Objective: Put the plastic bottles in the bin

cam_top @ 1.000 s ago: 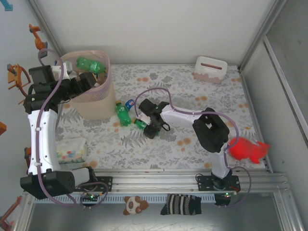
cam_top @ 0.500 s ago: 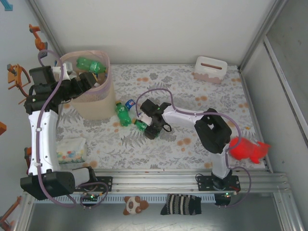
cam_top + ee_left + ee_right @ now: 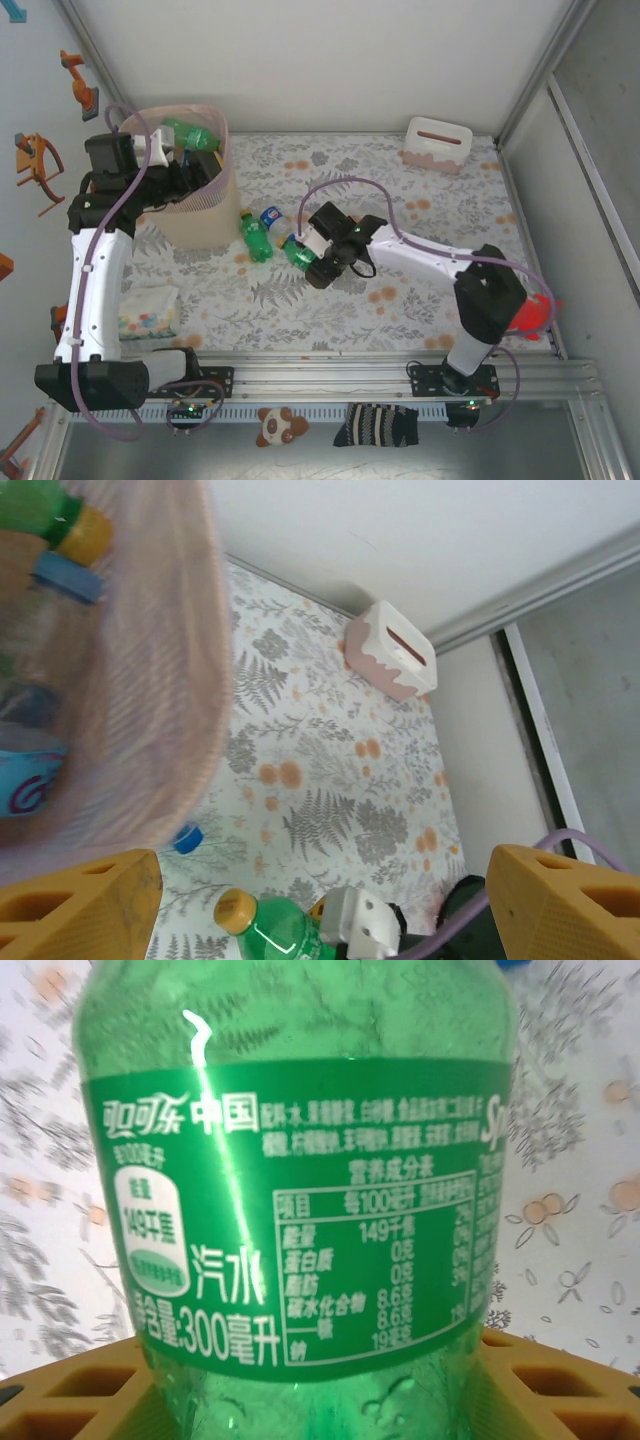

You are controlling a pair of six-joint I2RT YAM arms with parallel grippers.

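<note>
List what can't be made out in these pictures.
- What is inside the bin: in the top external view the left arm covers much of the opening; in the left wrist view it is blurred.
- Cap and base of the green bottle: in the right wrist view the frame edges cut them off.
- The red object: in the top external view it is partly behind the right arm and cannot be identified.

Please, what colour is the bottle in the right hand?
Green bottle, best in right wrist view.

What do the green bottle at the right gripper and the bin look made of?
Green bottle: translucent green plastic, glossy, judging by the glints and see-through wall; printed film label. Bin: likely rigid beige plastic, matte, finely perforated sides; bare pinkish rim.
</note>
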